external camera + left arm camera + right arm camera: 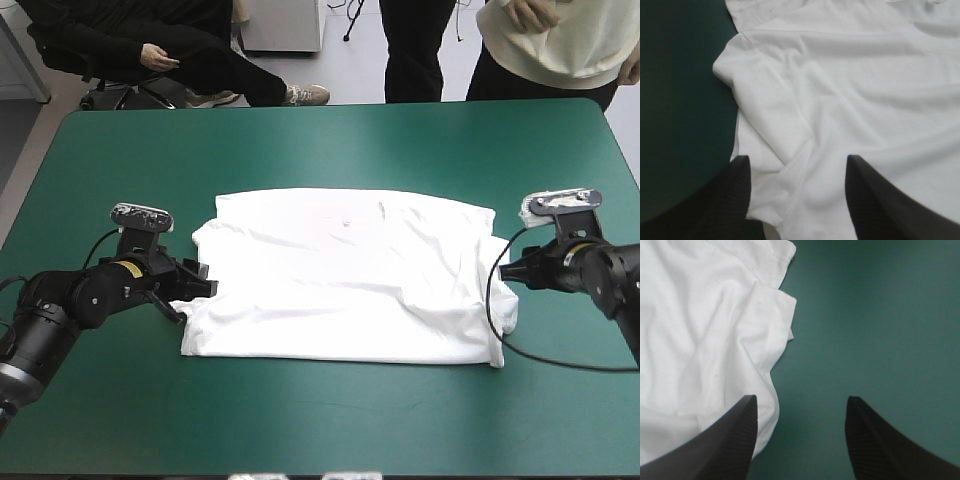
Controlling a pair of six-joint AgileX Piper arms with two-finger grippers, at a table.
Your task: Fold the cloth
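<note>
On the teal-green counter (320,430) the T-shirt (350,280) lies spread and looks soft and limp. The left jaws and right jaws stand apart, and its side edges seem best to pinch.

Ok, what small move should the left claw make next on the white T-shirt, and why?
Probably lower the left claw toward the white short-sleeved T-shirt. Its black fingers stand open high above the shirt's side edge, so a grip isn't ready yet. The right claw, also open, has mostly bare teal-green table cover between its fingers.
</note>
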